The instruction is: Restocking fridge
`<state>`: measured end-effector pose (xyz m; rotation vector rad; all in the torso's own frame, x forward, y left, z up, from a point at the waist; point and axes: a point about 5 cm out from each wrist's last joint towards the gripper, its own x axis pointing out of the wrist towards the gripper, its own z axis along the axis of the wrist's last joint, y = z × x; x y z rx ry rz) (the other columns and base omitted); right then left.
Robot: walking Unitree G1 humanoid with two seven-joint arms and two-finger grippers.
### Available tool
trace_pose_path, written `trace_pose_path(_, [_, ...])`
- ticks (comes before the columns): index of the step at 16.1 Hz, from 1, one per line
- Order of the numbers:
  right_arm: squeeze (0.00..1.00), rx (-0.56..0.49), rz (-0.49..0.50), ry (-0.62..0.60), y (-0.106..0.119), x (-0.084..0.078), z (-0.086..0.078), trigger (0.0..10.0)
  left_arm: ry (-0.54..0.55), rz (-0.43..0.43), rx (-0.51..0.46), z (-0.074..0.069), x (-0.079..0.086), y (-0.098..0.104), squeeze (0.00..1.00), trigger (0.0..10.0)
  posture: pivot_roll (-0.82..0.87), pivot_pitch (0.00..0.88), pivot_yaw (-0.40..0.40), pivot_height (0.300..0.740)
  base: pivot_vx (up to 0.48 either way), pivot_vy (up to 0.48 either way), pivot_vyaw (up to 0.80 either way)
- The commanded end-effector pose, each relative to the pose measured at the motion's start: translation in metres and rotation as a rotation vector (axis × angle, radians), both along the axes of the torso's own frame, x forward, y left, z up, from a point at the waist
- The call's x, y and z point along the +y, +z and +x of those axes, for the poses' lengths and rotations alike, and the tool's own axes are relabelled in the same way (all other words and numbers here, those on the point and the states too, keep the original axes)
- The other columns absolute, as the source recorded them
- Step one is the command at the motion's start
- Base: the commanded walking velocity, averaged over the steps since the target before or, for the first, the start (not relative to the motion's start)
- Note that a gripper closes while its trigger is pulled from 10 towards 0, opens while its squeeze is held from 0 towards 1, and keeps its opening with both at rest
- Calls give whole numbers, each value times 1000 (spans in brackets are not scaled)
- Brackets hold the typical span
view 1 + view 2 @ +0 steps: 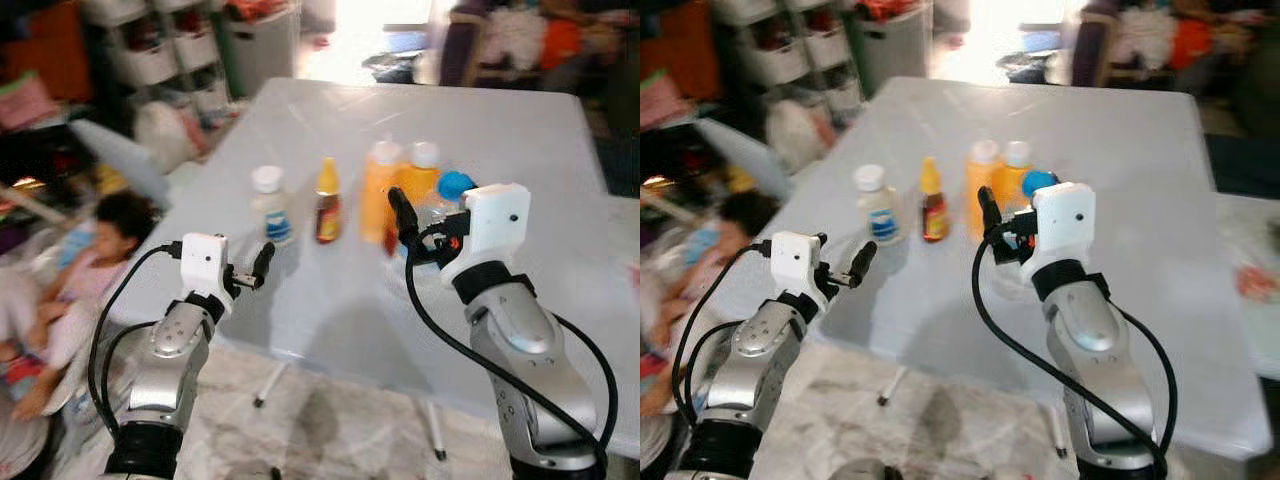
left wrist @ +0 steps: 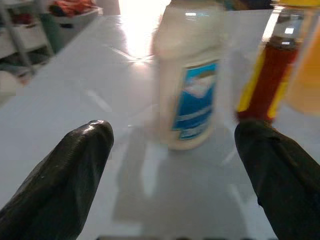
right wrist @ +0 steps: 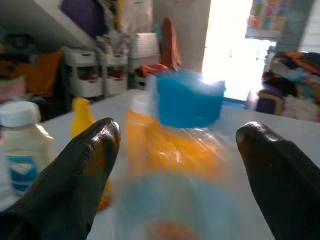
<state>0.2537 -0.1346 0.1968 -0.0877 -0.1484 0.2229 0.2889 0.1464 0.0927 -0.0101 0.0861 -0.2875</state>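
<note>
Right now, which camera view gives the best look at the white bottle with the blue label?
The left wrist view: the white bottle with the blue label stands large between the open left gripper fingers, label visible though blurred. Both eye views show it small, leftmost in the row on the pale grey table. The right wrist view shows it at the picture's edge.

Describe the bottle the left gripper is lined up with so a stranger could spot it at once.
On the large pale grey table stands a row of bottles. The white plastic bottle with a white cap and blue label is at the row's left end, beyond the open left gripper. Its neighbours are yellow or orange.
</note>
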Motion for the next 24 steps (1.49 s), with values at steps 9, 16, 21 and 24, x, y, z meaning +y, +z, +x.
trace_pose_path(9, [0,-47,-33,11,10,5,6,10000,-24,8,-8,4,-5,1,0,10000,-86,0,66,740,0,0,-85])
trace_pose_path(16, [0,-47,-30,19,12,7,15,9725,-26,10,-9,3,-8,0,0,10000,-83,0,60,740,0,0,0])
trace_pose_path(21, [0,-36,-15,24,13,8,24,0,-32,14,-6,2,-9,-1,0,10000,-78,0,60,740,0,0,0])
trace_pose_path(24, [0,-39,-15,31,16,9,26,0,-32,16,-4,2,-9,-1,0,10000,-76,0,57,740,0,0,0])
